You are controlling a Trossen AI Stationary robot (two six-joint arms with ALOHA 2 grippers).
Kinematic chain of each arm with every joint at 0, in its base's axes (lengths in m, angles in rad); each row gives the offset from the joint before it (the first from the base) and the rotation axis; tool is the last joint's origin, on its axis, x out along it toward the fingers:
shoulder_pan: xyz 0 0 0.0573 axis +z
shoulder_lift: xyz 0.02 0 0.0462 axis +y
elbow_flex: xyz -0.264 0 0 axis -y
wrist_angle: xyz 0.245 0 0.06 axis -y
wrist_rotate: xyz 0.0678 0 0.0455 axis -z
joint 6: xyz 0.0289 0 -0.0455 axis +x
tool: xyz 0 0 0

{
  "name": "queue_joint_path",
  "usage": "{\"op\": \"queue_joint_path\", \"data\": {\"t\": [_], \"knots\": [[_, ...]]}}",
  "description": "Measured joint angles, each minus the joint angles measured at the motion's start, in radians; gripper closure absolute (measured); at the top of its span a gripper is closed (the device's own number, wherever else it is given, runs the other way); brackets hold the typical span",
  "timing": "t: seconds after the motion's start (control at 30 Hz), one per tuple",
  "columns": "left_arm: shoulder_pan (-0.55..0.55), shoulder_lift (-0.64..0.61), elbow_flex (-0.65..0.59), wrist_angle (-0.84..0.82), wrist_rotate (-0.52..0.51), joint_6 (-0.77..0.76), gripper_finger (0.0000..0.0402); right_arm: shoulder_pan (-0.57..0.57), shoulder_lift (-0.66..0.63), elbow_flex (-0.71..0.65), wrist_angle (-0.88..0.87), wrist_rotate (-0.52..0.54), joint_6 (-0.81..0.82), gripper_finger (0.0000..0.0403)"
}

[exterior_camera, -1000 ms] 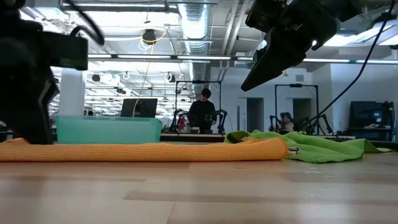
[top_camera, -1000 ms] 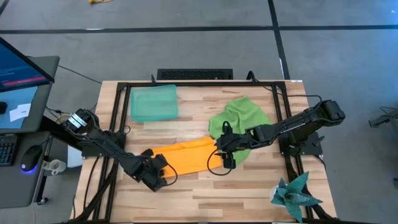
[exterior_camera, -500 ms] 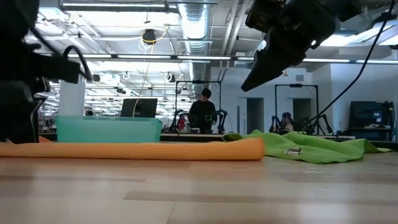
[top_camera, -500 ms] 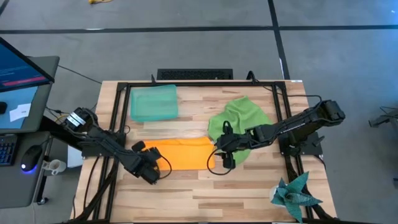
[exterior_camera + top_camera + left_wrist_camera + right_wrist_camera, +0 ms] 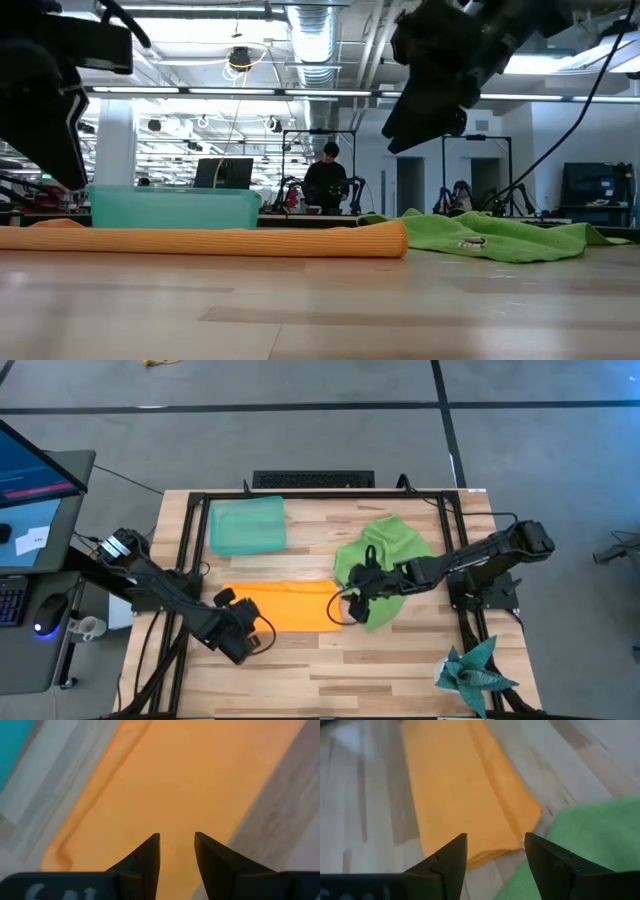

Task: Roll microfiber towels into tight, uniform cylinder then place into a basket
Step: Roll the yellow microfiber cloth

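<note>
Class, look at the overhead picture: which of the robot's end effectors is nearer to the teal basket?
Left. The left end effector hovers over the orange towel's end below the basket; the right end effector sits farther off, by the green towel.

Even, bright overhead light — ceiling strips (image 5: pixel 250 92) glow in low view, slight glare. Soft, faint shadows under arms on table (image 5: pixel 400 660). Low view: foreground wood blurred, arms dark silhouettes against lit room. Wrist views soft — orange towel (image 5: pixel 190 785) smeared, wood grain hazy, fingers sharp.
</note>
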Motion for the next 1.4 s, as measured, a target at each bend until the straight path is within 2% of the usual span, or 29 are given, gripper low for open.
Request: {"op": "queue_joint_path", "data": {"t": [0.2, 0.33, 0.4, 0.53, 0.8, 1.13, 1.4], "knots": [[-0.02, 0.0, 0.0, 0.018, 0.008, -0.016, 0.0288, -0.03, 0.0, 0.0, -0.019, 0.015, 0.165, 0.0182], [-0.023, 0.0, 0.0, 0.021, 0.008, -0.016, 0.0288, -0.033, 0.075, -0.004, -0.027, 0.041, 0.215, 0.0182], [-0.023, 0.0, 0.0, 0.023, 0.008, -0.016, 0.0288, -0.031, 0.132, 0.002, 0.032, 0.036, 0.209, 0.0182], [-0.023, 0.0, 0.0, 0.023, 0.008, -0.016, 0.0288, -0.032, 0.2, 0.012, 0.042, 0.034, 0.209, 0.0182], [-0.023, 0.0, 0.0, 0.024, 0.007, -0.016, 0.0288, -0.045, 0.274, 0.033, 0.066, 0.035, 0.259, 0.0182], [-0.023, 0.0, 0.0, 0.028, 0.007, -0.016, 0.0288, -0.045, 0.314, 0.032, 0.065, 0.033, 0.288, 0.0185], [-0.023, 0.0, 0.001, 0.028, 0.002, -0.016, 0.0288, -0.042, 0.307, 0.032, 0.067, 0.032, 0.281, 0.0223]]}}
